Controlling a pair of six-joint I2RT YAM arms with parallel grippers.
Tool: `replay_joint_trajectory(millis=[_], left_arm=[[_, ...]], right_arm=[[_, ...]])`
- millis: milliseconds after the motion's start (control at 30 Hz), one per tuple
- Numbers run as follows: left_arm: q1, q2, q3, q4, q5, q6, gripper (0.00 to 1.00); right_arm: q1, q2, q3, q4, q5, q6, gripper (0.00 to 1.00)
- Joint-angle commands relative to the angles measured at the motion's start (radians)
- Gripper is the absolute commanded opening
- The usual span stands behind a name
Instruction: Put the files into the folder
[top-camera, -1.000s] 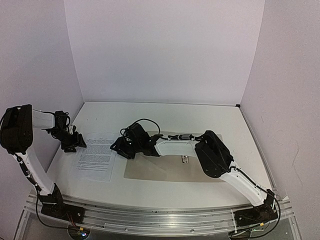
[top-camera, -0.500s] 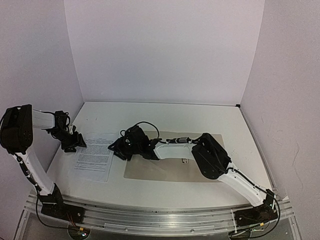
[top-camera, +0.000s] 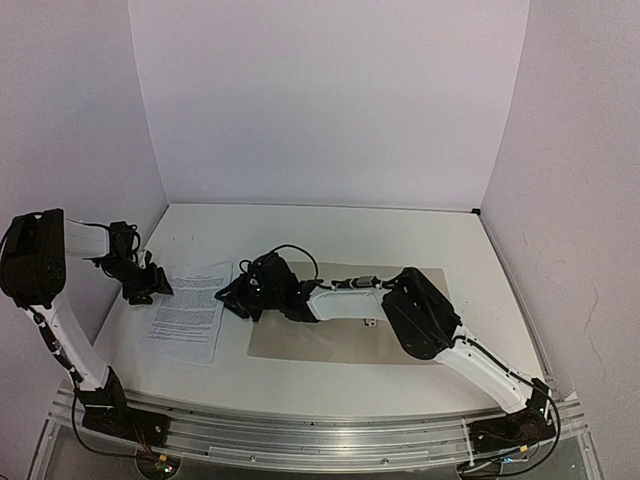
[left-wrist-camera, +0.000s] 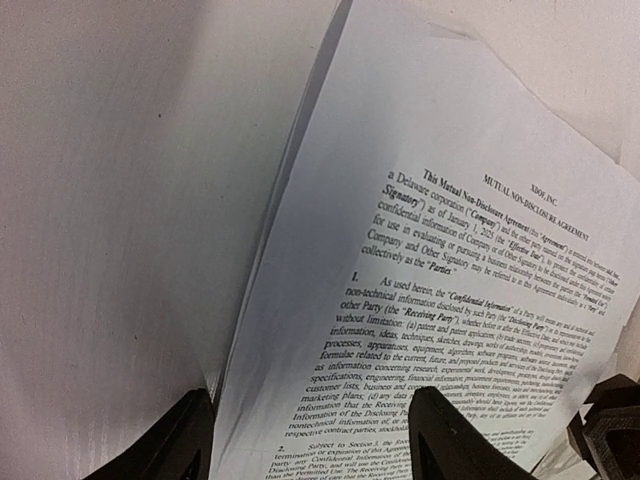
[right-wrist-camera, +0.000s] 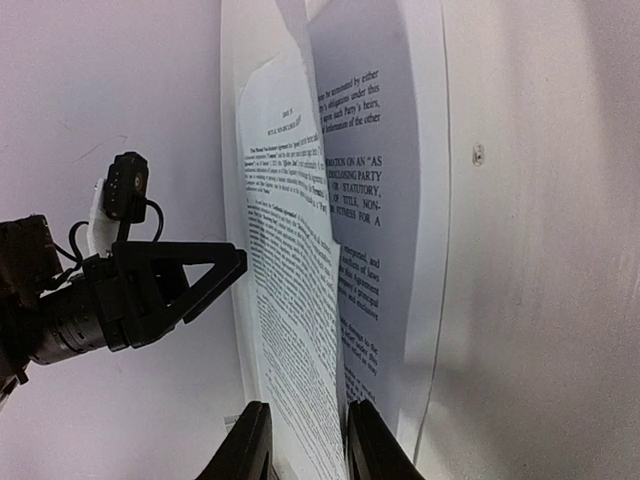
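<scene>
The files (top-camera: 188, 312), white printed sheets, lie in a loose stack on the table's left side. My left gripper (top-camera: 143, 290) is at their left edge, open. In the left wrist view (left-wrist-camera: 310, 400) one finger is over the bare table and the other over the top page (left-wrist-camera: 430, 260). My right gripper (top-camera: 232, 297) is at the stack's right edge. Its jaws (right-wrist-camera: 308, 410) stand narrow but apart, with the raised edge of the top sheet (right-wrist-camera: 300, 300) between them, against the right finger (right-wrist-camera: 365, 440). The beige folder (top-camera: 340, 340) lies open and flat to the right, partly under my right arm.
A small metal clip (top-camera: 370, 320) sits on the folder's middle. The left wall (top-camera: 80, 150) stands close behind my left arm. The white table (top-camera: 400, 240) runs back to the rear wall. My left gripper's fingers (right-wrist-camera: 180, 280) show in the right wrist view.
My right gripper has slid a little left along the stack's edge and its jaws have narrowed round the lifted sheet. The stack has shifted slightly left. The left arm has barely moved.
</scene>
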Motion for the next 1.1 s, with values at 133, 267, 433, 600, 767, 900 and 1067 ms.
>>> replay_joint_trajectory(millis=[133,267,433,600,767,900,1067], left_arm=[[0.0,0.012,-0.026,-0.008,0.03,-0.003,0.67],[-0.001,0.014,-0.023,-0.01,0.032,-0.003,0.66],[-0.001,0.006,-0.022,-0.015,0.037,0.005,0.67],[0.0,-0.03,0.015,-0.052,0.019,0.06,0.73],[-0.001,-0.097,0.126,-0.114,-0.037,0.095,0.85],[0.001,-0.15,0.272,-0.165,-0.017,0.094,0.91],[0.001,-0.189,0.464,-0.175,-0.018,0.108,0.92]], right_arm=[[0.023,0.093,0.091,0.045,-0.027,0.034,0.3],[0.024,0.1,0.113,0.048,-0.018,0.021,0.14],[0.024,0.069,0.102,0.05,0.001,-0.019,0.0],[0.024,0.007,0.092,0.058,0.009,-0.062,0.0],[0.024,-0.093,0.095,0.073,0.003,-0.109,0.0],[0.024,-0.186,0.09,0.094,-0.012,-0.125,0.0],[0.021,-0.301,0.061,0.096,-0.018,-0.161,0.0]])
